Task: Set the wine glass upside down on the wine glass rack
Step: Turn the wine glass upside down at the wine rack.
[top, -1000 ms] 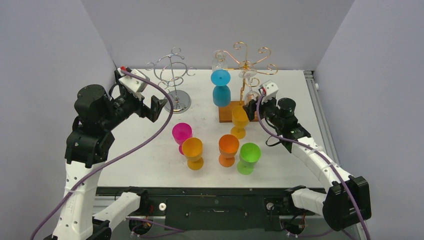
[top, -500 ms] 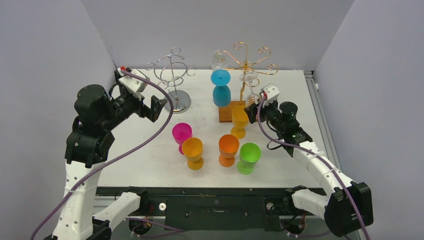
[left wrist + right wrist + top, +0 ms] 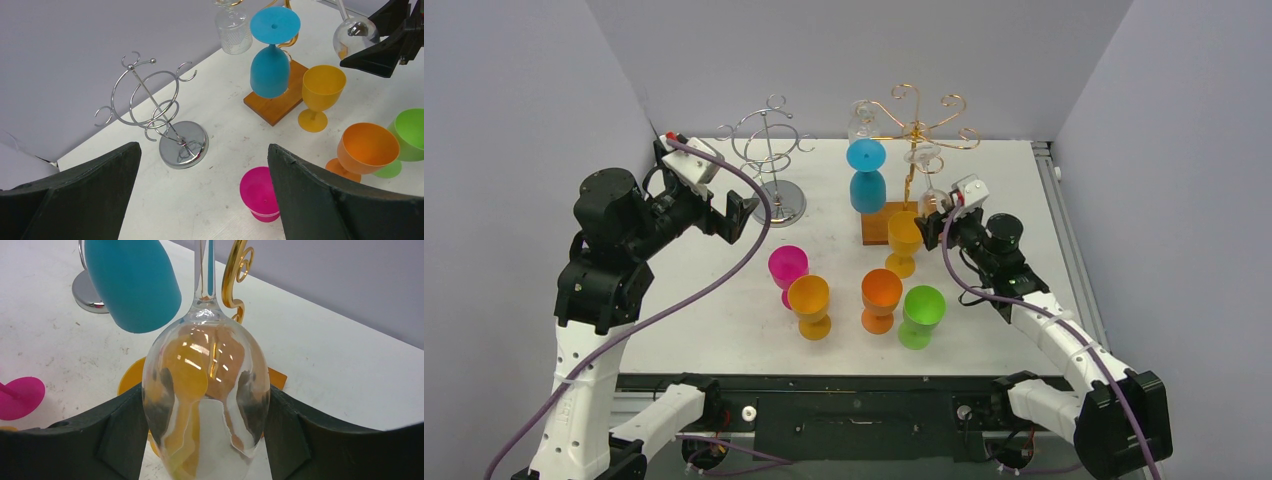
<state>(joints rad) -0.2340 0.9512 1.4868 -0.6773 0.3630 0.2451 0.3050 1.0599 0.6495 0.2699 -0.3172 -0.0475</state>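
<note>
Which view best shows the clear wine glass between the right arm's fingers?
The right wrist view: the clear wine glass fills the frame, bowl down, stem up, gripped between the fingers. The top external view shows it small and far off; the left wrist view catches its bowl at upper right.

Two racks are set at the rear of the worktop (image 3: 724,330): round-base rack (image 3: 771,165) left, block-base rack (image 3: 912,130) centre. A hung goblet (image 3: 866,180) is inverted on the latter's left side; the wine glass (image 3: 205,390) is inverted at its right, between the right fingers (image 3: 75,440). A lone goblet (image 3: 903,242) is stood just before the block base, with the front-left pair (image 3: 810,305) and front-right pair (image 3: 881,298) nearer the arms.
</note>
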